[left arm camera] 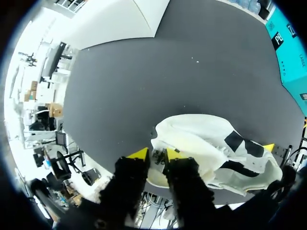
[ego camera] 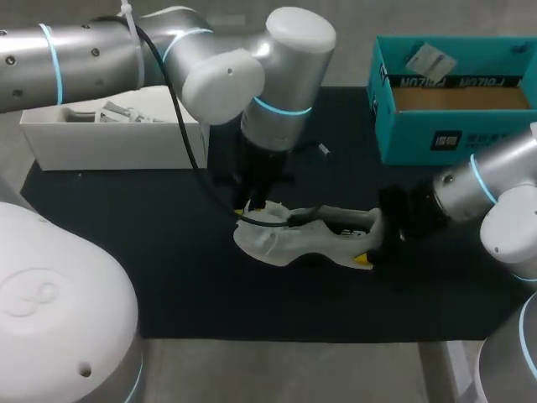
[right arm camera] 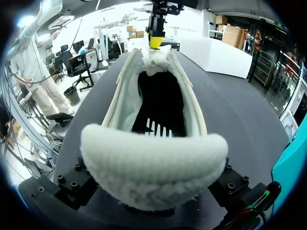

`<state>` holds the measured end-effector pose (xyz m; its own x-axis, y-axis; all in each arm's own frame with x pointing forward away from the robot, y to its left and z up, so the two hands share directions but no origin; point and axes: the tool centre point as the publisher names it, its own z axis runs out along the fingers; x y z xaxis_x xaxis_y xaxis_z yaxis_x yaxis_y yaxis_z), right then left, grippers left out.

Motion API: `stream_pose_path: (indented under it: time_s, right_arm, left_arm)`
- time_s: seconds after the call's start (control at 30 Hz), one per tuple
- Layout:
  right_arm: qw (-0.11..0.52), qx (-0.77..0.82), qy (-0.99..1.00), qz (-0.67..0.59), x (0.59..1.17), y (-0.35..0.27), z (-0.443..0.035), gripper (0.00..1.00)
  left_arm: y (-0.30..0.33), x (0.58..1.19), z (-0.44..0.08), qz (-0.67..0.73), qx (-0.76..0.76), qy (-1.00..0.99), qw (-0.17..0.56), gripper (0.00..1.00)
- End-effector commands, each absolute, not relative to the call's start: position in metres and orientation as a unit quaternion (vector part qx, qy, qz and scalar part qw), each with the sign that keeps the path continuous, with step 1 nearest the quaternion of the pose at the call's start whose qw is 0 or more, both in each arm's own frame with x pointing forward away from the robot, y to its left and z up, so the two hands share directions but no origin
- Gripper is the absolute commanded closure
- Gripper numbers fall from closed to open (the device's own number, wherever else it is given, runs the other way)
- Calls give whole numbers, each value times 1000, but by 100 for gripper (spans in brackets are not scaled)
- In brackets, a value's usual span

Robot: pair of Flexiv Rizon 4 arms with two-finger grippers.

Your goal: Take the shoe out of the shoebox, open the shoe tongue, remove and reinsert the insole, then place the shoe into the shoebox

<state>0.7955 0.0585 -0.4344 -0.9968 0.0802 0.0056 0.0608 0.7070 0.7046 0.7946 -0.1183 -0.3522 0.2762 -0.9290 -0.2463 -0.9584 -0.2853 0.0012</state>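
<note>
A white shoe lies on the black mat in the middle of the table, toe to the left. My left gripper points down at the shoe's front. In the left wrist view its yellow tips stand a little apart at the edge of the shoe, with a small bit of the tongue between them. My right gripper holds the heel from both sides. In the right wrist view the heel collar hides its fingers, and the shoe's dark inside lies open ahead.
The teal shoebox stands open at the back right with a brown card floor. A white box with small parts sits at the back left. Bare mat stretches in front of the shoe.
</note>
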Motion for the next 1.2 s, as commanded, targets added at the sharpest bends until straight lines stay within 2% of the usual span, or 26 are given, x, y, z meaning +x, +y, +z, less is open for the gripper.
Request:
stream_pose_path:
  time_s: [0.03,0.07,0.1,0.13,0.37,0.57,0.7,0.8,0.87,1.0,1.2]
  right_arm:
    - [14,39,924,380,796,59,-440,100]
    - [14,39,924,380,796,59,-440,100]
    - [14,39,924,380,796,59,-440,100]
    - [14,39,924,380,796,59,-440,100]
    - [14,39,924,380,796,59,-440,100]
    - [14,39,924,380,796,59,-440,100]
    - [14,39,924,380,796,59,-440,100]
    - [14,39,924,380,796,59,-440,100]
    - [14,39,924,380,796,59,-440,100]
    - [14,39,924,380,796,59,-440,100]
    - [14,39,924,380,796,59,-440,100]
  left_arm:
    - [-112,792,-368,82,-798,594,50,55]
    - [-113,792,-369,82,-798,595,50,43]
    - [-114,792,-368,82,-797,597,49,18]
    - [-114,792,-368,82,-796,597,49,0]
    - [-111,793,-344,51,-794,604,42,0]
    - [-116,800,-305,12,-749,661,37,0]
    - [-134,801,-278,24,-506,862,-9,0]
    - [-141,790,-259,52,-303,952,8,0]
    - [-140,798,-244,83,-256,963,17,0]
    - [-143,824,-215,130,-262,955,35,0]
    - [-143,824,-215,130,-262,955,35,0]
